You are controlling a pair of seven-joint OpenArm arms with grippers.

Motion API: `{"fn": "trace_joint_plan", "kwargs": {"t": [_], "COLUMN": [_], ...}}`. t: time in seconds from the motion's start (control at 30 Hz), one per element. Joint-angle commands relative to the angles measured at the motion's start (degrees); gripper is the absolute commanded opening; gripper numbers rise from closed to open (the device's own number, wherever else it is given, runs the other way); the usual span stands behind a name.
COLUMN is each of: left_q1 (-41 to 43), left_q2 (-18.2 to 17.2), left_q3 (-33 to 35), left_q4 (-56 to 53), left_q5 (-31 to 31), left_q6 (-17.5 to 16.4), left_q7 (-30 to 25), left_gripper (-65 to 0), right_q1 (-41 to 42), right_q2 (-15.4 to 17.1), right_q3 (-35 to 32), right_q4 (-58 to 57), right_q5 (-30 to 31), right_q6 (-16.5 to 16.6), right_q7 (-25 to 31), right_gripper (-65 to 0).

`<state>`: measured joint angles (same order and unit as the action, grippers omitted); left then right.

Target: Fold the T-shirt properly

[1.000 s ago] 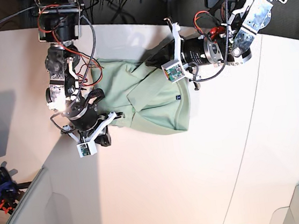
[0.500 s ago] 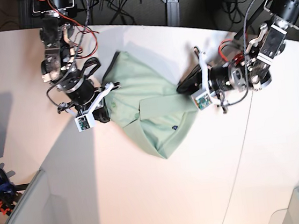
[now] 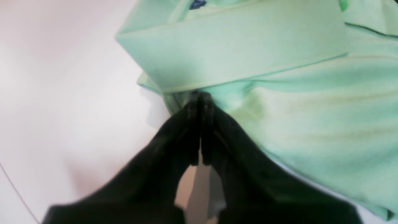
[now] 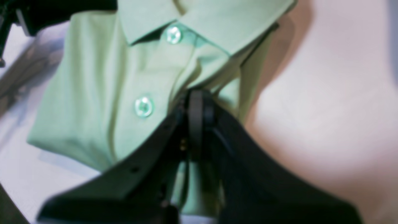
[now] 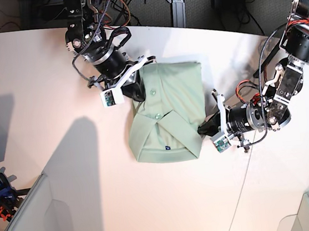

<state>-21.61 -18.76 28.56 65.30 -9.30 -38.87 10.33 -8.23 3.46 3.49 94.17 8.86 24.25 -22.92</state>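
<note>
The polo shirt (image 5: 168, 114) lies on the white table (image 5: 38, 78) as a compact rectangle, collar (image 4: 199, 21) and buttoned placket (image 4: 146, 93) facing up. The fold looks nearly finished; what seems left is to let go and perhaps square the edges. The left pincer (image 3: 199, 102) is pressed together, pinching the shirt's side edge near the collar end. The right pincer (image 4: 196, 102) is likewise pressed together on a cloth fold beside the placket, at the opposite end.

No readable text anywhere (small blue neck label (image 5: 167, 146) on the polo shirt (image 5: 170, 102) too blurred).
</note>
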Motion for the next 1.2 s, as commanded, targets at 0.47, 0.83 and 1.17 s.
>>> {"fn": "trace_joint_plan", "kwargs": {"t": [0.47,0.83,1.17], "left_q1": [15.69,30.42,35.89], "left_q2": [-5.92,-6.95,-6.95], "left_q3": [-14.58,-21.88,-22.86], "left_q4": [26.03,36.0,38.62], "left_q5": [-16.2,-19.61,-19.58], "left_q6": [-1.13,-1.13,-1.13], "left_q7": [12.2,12.98,13.09], "left_gripper": [-65.0,-65.0,-65.0], "right_q1": [-2.91,-8.46,-8.48], "right_q2": [3.58,4.92,1.77], "right_q3": [11.72,12.61,5.86], "right_q4": [13.44,12.35,10.97], "right_q5": [1.18,8.55,7.41], "right_q6": [0.17,0.2,0.22], "right_q7": [-3.43,-3.08,-1.73], "right_gripper": [-65.0,-65.0,-65.0]}}
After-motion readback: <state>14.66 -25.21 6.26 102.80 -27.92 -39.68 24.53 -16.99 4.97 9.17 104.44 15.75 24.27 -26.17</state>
